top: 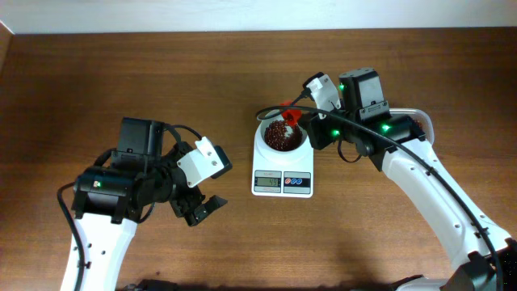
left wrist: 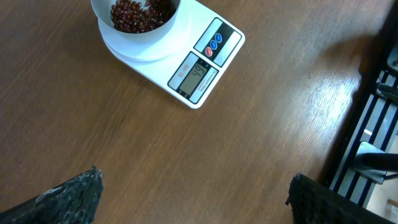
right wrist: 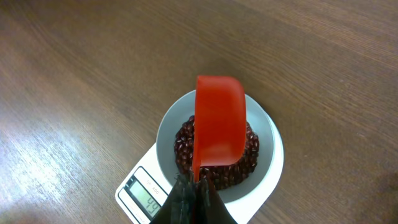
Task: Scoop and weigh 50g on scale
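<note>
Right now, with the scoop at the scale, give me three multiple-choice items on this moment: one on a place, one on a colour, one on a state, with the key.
1. Where is the red scoop?
A. Over the bowl of beans on the scale.
B. Lying beside the scale.
C. Underneath the bowl.

2. What colours are the scale's buttons?
A. Green and yellow.
B. Blue and red.
C. All black.

3. How is the left gripper?
A. Shut on the red scoop.
B. Shut on the bowl.
C. Open, holding nothing.

Key: 1 A, the right gripper holds it by the handle above the beans. 2 B, the left wrist view shows blue and red buttons. 3 C, its fingers stand wide apart, away from the scale.
</note>
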Motion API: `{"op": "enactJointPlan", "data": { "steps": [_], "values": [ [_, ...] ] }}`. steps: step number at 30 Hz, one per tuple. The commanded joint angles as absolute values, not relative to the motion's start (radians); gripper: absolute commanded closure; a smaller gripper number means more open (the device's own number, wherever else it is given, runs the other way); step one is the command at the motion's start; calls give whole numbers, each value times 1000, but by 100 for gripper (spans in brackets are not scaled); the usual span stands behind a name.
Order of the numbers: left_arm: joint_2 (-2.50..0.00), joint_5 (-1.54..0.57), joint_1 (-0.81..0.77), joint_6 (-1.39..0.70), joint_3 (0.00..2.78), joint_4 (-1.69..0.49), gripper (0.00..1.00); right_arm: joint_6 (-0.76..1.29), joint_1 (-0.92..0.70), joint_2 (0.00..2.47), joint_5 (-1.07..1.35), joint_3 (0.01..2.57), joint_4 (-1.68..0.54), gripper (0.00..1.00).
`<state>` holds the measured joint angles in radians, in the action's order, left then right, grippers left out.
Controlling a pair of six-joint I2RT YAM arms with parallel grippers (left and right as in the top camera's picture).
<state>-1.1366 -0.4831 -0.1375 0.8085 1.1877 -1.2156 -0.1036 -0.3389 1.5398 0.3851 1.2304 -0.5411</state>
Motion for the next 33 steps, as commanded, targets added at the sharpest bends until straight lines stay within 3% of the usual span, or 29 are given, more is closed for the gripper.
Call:
{"op": "enactJointPlan", "data": {
  "steps": [1, 33],
  "values": [
    [-1128, -501, -133, 825, 1207, -1217, 1, -96, -334, 1534, 365, 1246, -536, 96],
    [-1128, -501, -133, 825, 1207, -1217, 1, -96, -332, 1534, 414, 1246, -535, 96]
  ]
}}
